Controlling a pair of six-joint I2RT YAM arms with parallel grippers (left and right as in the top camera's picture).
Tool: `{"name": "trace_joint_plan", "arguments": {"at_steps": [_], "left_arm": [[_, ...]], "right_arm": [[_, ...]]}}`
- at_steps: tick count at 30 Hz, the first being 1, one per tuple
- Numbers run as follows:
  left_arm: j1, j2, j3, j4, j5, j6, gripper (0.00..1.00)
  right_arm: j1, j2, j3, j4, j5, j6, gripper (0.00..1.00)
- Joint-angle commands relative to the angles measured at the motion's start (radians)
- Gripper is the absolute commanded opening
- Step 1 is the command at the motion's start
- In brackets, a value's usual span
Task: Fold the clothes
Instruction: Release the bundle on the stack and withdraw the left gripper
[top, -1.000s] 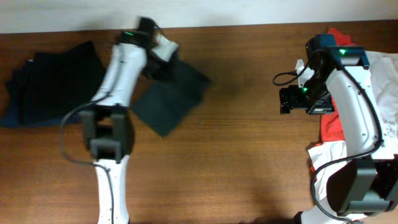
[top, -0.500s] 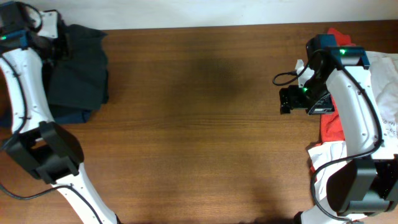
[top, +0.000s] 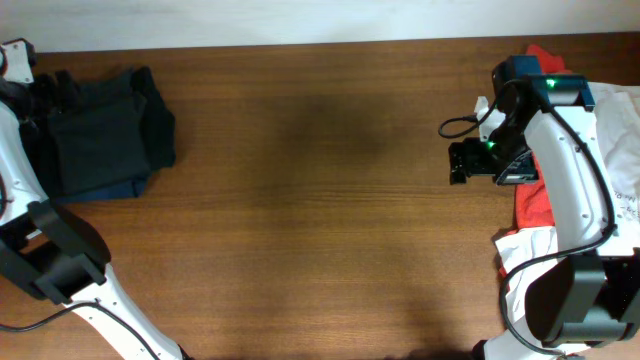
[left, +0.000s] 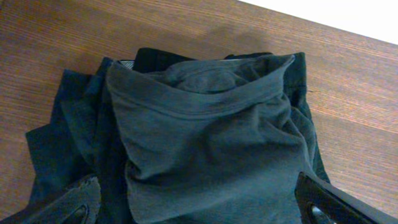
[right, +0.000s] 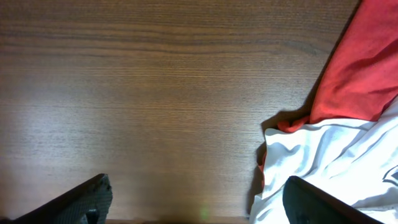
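Note:
A stack of folded dark clothes (top: 100, 135) lies at the table's far left. On top is a dark grey garment (left: 205, 137), with navy layers (left: 56, 149) showing under it. My left gripper (left: 200, 208) hovers well above the far left corner of that top garment. It is open wide, its fingers (left: 81, 202) apart on either side and gripping nothing. Unfolded clothes are heaped at the right edge, a red one (top: 533, 203) and a white one (top: 622, 150). My right gripper (right: 202, 205) is open above bare wood, left of the white cloth (right: 336, 155) and the red cloth (right: 367, 62).
The brown wooden table (top: 320, 200) runs between the two heaps. A white wall strip (top: 300, 20) borders its far edge. The right arm (top: 570, 170) stands over the right heap, and the left arm (top: 20, 190) runs along the left edge.
The left arm swung the dark grey garment from the table's left-centre onto the far-left stack, then opened its jaws and let go. The right arm has not moved.

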Motion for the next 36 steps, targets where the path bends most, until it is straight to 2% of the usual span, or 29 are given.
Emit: {"name": "trace_joint_plan", "arguments": {"at_steps": [1, 5, 8, 10, 14, 20, 25, 29, 32, 36], "left_arm": [[-0.054, 0.002, 0.012, -0.002, 0.055, 0.001, 0.99], [-0.195, 0.002, 0.012, -0.028, 0.053, 0.001, 0.99], [-0.314, 0.002, 0.012, -0.092, 0.023, 0.0, 0.99], [-0.404, 0.002, 0.012, -0.221, 0.016, -0.013, 0.99], [-0.512, 0.002, 0.012, -0.542, 0.008, -0.025, 0.99], [-0.528, 0.002, 0.011, -0.695, -0.052, -0.055, 0.99], [-0.53, -0.051, -0.132, -0.695, -0.053, -0.077, 0.99], [-0.533, -0.25, -0.43, -0.63, -0.052, -0.079, 0.99], [-0.533, -0.426, -0.615, -0.495, -0.061, -0.108, 0.99], [-0.533, -0.817, -0.964, -0.19, -0.135, -0.145, 0.99]], "right_arm": [[-0.006, -0.012, 0.016, -0.003, -0.006, -0.005, 0.99], [-0.006, -0.01, 0.013, 0.015, -0.042, -0.005, 0.99], [-0.006, -0.01, 0.013, 0.035, -0.153, -0.005, 0.99], [-0.006, -0.01, 0.013, 0.02, -0.238, -0.006, 0.99], [-0.006, -0.01, 0.013, -0.1, -0.249, -0.007, 0.99], [-0.006, -0.01, 0.013, -0.225, -0.248, -0.057, 0.99], [-0.006, -0.104, -0.011, -0.224, -0.197, -0.057, 0.99], [-0.007, -0.349, -0.137, -0.089, -0.184, -0.034, 0.99], [-0.007, -0.529, -0.28, 0.063, -0.181, 0.021, 0.99], [-0.006, -0.832, -0.544, 0.296, -0.15, 0.034, 0.99]]}}
